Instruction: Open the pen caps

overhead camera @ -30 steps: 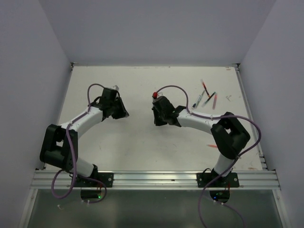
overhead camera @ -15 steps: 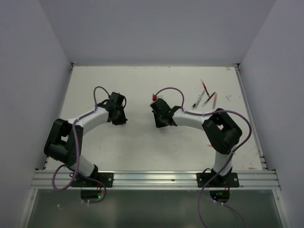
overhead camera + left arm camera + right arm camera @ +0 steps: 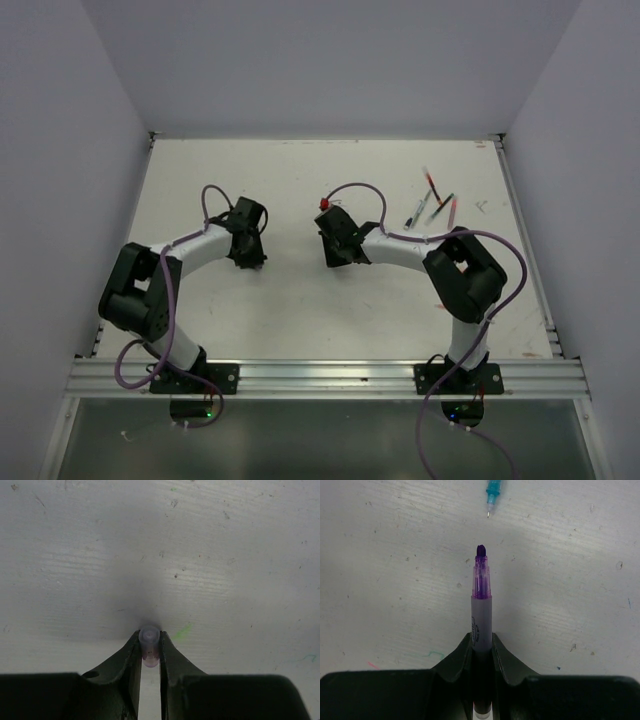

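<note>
In the left wrist view my left gripper (image 3: 150,636) is shut on a small pale purple pen cap (image 3: 149,647), held close over the white table; whether it touches I cannot tell. My right gripper (image 3: 481,637) is shut on a grey-purple pen (image 3: 481,605) whose bare purple tip points away from me. From above, the left gripper (image 3: 247,246) and right gripper (image 3: 336,244) stand apart at mid-table, facing each other. Several more pens (image 3: 438,205) lie at the back right.
A teal pen tip (image 3: 492,492) lies just beyond the held pen. A short red piece (image 3: 447,307) rests by the right arm's elbow. White walls enclose the table (image 3: 300,300) on three sides, and a metal rail (image 3: 320,378) runs along the near edge.
The left gripper has swung toward me and down toward the table with the cap. The right arm has folded its elbow in, its gripper shifting slightly. Both grips stay shut.
</note>
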Controlling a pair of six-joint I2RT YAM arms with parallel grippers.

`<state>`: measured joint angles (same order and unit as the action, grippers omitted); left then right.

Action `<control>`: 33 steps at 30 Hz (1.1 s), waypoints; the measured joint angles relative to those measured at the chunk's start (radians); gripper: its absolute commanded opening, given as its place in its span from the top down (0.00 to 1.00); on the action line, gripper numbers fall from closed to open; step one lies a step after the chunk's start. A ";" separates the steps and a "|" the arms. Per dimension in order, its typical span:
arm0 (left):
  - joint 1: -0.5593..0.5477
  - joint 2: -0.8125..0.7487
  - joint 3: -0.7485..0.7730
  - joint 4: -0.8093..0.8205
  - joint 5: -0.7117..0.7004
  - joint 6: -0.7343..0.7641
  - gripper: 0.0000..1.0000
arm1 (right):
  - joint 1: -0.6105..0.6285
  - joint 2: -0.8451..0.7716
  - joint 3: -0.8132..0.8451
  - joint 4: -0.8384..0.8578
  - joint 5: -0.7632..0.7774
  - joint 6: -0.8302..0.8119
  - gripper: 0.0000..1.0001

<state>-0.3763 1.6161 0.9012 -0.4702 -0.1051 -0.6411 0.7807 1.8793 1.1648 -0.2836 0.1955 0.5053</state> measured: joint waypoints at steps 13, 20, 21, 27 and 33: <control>0.000 0.007 0.000 0.001 0.000 0.007 0.63 | 0.001 0.005 0.000 0.020 -0.003 0.008 0.73; 0.000 0.005 0.000 0.004 0.000 0.007 0.60 | 0.001 0.007 0.000 0.030 -0.004 0.008 0.64; 0.000 0.003 -0.001 0.003 -0.002 0.007 0.57 | 0.001 0.007 0.000 0.032 -0.004 0.007 0.63; 0.000 -0.023 -0.007 -0.013 -0.021 0.009 0.50 | 0.003 0.008 0.004 0.036 -0.005 -0.010 0.56; 0.000 -0.099 -0.007 -0.026 -0.039 0.014 0.47 | 0.003 0.006 0.009 0.029 -0.004 -0.038 0.51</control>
<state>-0.3767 1.5173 0.8940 -0.4965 -0.1440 -0.6266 0.7837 1.8858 1.1736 -0.2550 0.1917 0.4675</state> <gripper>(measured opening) 0.518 0.476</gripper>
